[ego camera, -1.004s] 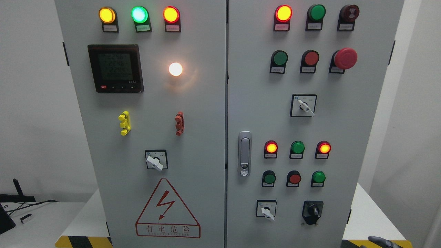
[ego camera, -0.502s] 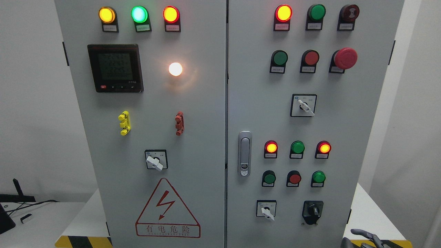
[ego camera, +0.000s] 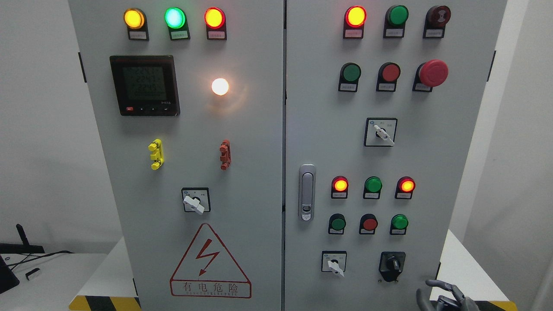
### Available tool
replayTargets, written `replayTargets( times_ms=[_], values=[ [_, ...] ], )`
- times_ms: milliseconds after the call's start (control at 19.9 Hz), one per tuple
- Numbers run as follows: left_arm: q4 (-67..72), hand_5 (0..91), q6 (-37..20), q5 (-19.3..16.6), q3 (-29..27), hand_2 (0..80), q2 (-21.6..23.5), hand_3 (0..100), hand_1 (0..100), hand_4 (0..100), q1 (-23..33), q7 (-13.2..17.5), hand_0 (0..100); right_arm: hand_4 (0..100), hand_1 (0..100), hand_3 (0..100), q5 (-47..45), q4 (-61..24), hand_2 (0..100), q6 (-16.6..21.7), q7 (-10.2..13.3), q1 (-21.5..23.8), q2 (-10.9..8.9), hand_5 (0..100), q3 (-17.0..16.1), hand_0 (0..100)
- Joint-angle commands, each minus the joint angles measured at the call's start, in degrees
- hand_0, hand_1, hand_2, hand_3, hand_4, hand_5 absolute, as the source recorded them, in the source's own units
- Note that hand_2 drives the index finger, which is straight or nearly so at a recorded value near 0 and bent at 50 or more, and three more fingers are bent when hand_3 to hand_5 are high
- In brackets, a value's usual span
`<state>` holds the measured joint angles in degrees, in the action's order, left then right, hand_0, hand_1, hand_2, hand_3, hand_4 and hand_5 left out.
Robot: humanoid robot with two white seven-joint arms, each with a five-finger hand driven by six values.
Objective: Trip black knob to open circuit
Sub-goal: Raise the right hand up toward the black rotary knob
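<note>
The black knob [ego camera: 392, 263] sits on a black plate at the lower right of the grey cabinet's right door [ego camera: 432, 164], its handle pointing about straight up. My right hand [ego camera: 440, 296] shows at the bottom edge, below and right of the knob and apart from it. Its dark fingers [ego camera: 437, 284] are loosely spread and hold nothing. My left arm is out of view.
White selector switches [ego camera: 333, 262] [ego camera: 381, 132] [ego camera: 195, 200], lit lamps, push buttons and a red mushroom button [ego camera: 433, 72] cover the doors. A door latch [ego camera: 306, 192] sits near the centre seam. A white table edge [ego camera: 466, 268] lies right of the cabinet.
My right hand has risen from the bottom edge and moved left, closer to the black knob. The panel itself is unchanged apart from the meter's digits.
</note>
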<state>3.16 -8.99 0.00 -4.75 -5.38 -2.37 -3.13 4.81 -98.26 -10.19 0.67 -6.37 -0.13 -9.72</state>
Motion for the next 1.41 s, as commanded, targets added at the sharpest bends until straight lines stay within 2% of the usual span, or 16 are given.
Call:
replayTargets(
  times_ms=[0, 301, 1355],
  values=[
    [0.0, 0.0, 0.02, -1.76, 0.0, 0.0, 0.02, 0, 39, 0, 0.0, -0.04, 12, 100, 63, 100, 0.11, 2.37, 42, -0.01, 0.03, -1.19, 0.39, 93, 2.42, 35],
    [0.0, 0.0, 0.02, -1.76, 0.0, 0.0, -0.07, 0, 39, 0, 0.0, -0.04, 12, 100, 64, 100, 0.19, 3.43, 44, -0.01, 0.03, -2.6, 0.39, 93, 2.34, 37],
    [0.0, 0.0, 0.02, -1.76, 0.0, 0.0, 0.02, 0, 39, 0, 0.0, -0.04, 12, 100, 66, 100, 0.55, 5.98, 42, 0.26, 0.03, -5.59, 0.39, 93, 2.6, 41]
  ],
)
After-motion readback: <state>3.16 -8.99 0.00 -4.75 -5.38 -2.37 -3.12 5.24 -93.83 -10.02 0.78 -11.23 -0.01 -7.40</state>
